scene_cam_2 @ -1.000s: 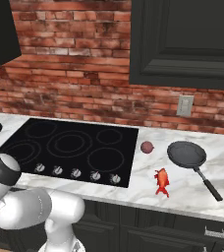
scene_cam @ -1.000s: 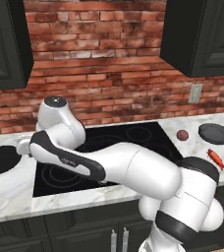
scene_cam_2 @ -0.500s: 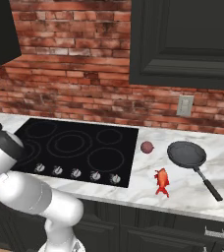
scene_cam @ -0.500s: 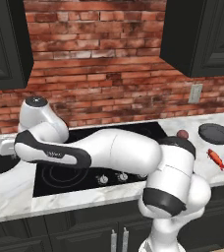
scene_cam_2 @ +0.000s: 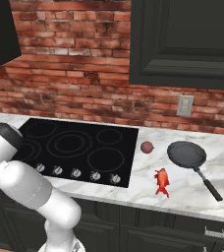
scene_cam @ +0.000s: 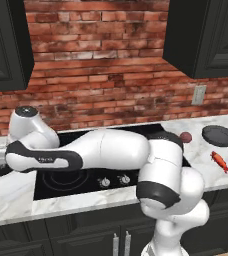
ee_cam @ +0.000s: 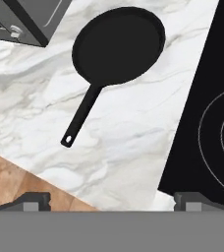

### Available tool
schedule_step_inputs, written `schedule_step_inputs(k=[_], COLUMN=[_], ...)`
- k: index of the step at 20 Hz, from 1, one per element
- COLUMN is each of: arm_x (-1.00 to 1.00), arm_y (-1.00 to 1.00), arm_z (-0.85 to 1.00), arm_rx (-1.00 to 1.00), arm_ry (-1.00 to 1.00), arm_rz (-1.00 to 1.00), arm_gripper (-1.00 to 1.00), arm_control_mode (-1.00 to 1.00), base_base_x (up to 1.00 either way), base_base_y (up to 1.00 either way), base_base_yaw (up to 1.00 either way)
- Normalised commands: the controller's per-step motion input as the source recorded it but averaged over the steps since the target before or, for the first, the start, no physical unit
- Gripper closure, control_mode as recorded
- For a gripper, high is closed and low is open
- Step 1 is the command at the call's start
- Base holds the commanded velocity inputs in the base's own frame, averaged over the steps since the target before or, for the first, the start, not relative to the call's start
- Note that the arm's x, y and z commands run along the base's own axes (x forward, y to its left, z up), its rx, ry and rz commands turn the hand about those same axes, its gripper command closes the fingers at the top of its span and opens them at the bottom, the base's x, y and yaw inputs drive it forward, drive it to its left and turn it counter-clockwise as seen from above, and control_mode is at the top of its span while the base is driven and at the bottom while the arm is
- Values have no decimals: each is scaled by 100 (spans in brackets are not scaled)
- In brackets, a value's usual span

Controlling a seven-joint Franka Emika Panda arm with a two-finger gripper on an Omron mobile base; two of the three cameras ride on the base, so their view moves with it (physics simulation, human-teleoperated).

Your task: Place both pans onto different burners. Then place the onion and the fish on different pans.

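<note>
With the tool (ee_cam: 111,199) wide open and holding nothing, the larger pan (ee_cam: 118,45) lies on the counter (ee_cam: 133,128) well ahead of its tips, handle running back toward the tool, cooktop (ee_cam: 207,98) alongside.

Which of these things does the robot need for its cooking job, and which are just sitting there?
Needed: larger pan, smaller pan, onion, fish, burners, and the open gripper.

Just sitting there: wall outlet, cooktop knobs, dark cabinets.
</note>
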Motion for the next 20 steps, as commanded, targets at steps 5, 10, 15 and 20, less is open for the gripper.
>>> schedule_step_inputs(k=[5, 10, 15, 20], arm_x=[0, 0, 1, 7], arm_y=[46, 35, 8, 8], arm_z=[-47, -13, 0, -20], arm_rx=[2, 0, 0, 0], arm_ry=[0, 0, 1, 0], arm_rz=[2, 0, 0, -2], arm_gripper=[-100, -100, -100, -100], arm_control_mode=[-100, -100, -100, -100], base_base_x=[0, 0, 0, 0], base_base_y=[0, 0, 0, 0], base_base_yaw=[0, 0, 0, 0])
